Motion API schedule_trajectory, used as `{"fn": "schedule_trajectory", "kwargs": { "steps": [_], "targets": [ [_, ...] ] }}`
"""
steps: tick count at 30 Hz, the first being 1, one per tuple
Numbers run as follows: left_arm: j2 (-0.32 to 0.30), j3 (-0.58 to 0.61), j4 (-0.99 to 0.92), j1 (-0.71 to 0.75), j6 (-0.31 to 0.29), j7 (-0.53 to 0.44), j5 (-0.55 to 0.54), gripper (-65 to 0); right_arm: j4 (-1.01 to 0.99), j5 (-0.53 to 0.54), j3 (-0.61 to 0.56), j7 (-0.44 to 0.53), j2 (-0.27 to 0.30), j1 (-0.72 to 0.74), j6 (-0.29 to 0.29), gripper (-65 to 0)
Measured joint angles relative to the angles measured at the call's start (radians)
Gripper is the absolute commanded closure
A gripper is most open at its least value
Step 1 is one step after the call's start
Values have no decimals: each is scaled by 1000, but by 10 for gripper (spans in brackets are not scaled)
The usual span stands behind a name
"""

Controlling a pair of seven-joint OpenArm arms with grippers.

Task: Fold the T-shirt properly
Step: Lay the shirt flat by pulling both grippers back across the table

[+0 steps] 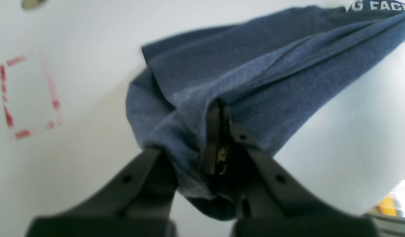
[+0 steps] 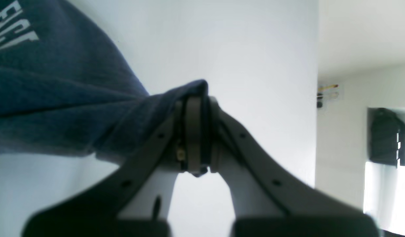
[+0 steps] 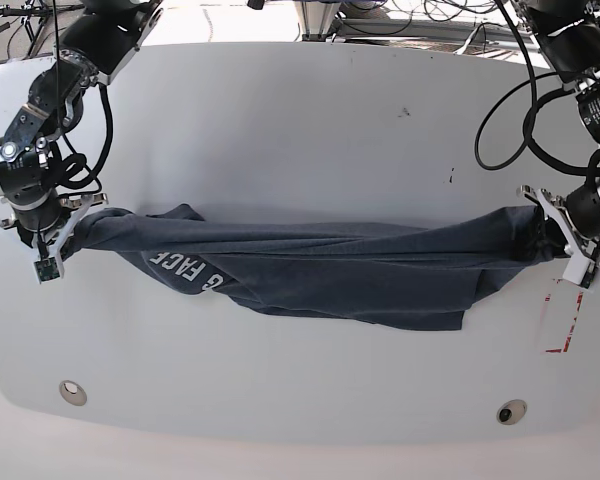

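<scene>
Tension is the main concern we record here. The dark navy heathered cotton T-shirt with white block lettering hangs stretched across the white worktop, pulled into a bunched rope between both arms rather than spread flat. The left gripper is clenched on a gathered wad of fabric at one end; the right gripper is likewise clamped on a small fold at the opposite end.

We judge three risks. First, slippage: the right gripper holds only a thin pinch of cloth near its fingertips, so further outward pull could draw the fabric free. Second, a poor fold: the garment is twisted and creased along its length, with the lettering skewed, so laying it down as it stands would likely trap wrinkles and uneven layers. Third, the sagging middle brushes the worktop, and dragging could roll the hem under. We cannot tell which parts of the shirt each gripper holds.
</scene>
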Motion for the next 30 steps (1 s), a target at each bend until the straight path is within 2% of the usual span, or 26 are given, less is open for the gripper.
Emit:
{"fn": "schedule_trajectory", "kwargs": {
  "steps": [5, 16, 30],
  "targets": [
    [0, -74, 6, 109, 1, 32, -34, 0, 1, 10, 21, 15, -50, -95, 0, -2],
    [-11, -209, 39, 360, 0, 35, -119, 0, 3, 15, 86, 10, -140, -272, 0, 0],
    [-27, -261, 40, 611, 0, 36, -128, 0, 4, 9, 98, 8, -211, -470, 0, 0]
  ]
}}
